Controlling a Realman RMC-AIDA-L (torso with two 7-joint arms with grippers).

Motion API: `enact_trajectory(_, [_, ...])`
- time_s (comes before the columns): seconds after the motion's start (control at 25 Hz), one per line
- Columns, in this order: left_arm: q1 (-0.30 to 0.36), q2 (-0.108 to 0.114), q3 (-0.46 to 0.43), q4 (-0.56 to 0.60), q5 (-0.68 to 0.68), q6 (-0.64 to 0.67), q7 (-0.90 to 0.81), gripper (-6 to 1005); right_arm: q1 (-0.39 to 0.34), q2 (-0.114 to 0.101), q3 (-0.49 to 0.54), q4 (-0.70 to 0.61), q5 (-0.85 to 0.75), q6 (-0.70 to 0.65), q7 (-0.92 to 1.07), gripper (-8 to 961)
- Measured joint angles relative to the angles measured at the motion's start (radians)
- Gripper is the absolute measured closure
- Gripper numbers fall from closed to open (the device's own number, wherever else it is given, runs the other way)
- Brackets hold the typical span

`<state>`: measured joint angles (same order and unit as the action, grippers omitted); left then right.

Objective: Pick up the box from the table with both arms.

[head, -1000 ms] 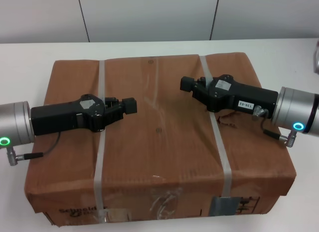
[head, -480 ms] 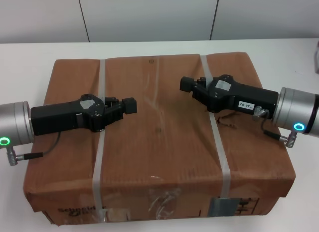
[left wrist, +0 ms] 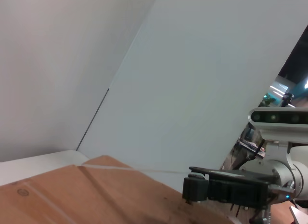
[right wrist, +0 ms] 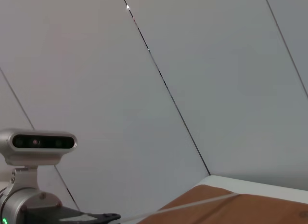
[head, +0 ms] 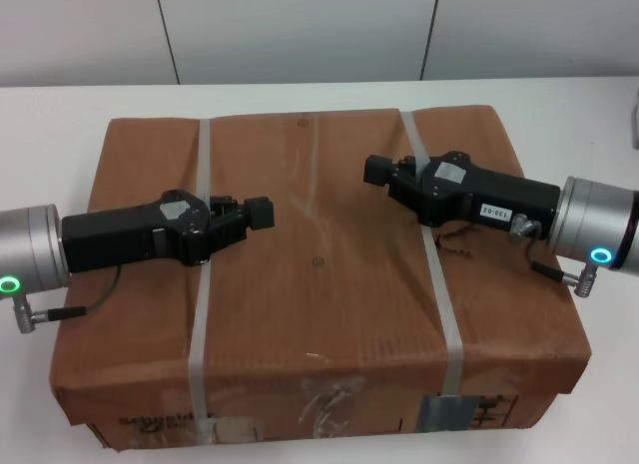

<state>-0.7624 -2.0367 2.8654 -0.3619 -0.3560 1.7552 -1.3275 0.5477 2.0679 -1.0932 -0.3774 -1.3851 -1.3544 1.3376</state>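
The brown cardboard box lies on the white table, with two whitish straps across it and tape and labels on its near side. My left gripper reaches in from the left over the box top near the left strap, fingers shut and empty. My right gripper reaches in from the right over the right strap, also shut and empty. I cannot tell whether they touch the cardboard. The left wrist view shows the box top and the right gripper. The right wrist view shows a box corner.
The table extends behind and to both sides of the box, up to a white panelled wall. A grey object sits at the right edge of the head view. The left arm's silver wrist shows in the right wrist view.
My right arm has stayed in place over the box. The left arm and the box have barely moved.
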Motion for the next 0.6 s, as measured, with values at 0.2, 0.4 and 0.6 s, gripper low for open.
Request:
enact_trajectory(0.2, [0.000,0.000,0.000,0.000,-0.001,0.000,0.001,928,0.000,0.000,-0.001,0.000,0.000,0.002,0.000,942])
enact_trajectory(0.4, [0.000,0.000,0.000,0.000,-0.002,0.000,0.002,928,0.000,0.000,-0.001,0.000,0.000,0.002,-0.001,941])
enact_trajectory(0.6, [0.003,0.000,0.000,0.000,-0.002,0.000,0.004,928,0.000,0.001,-0.002,0.000,0.000,0.002,-0.003,942])
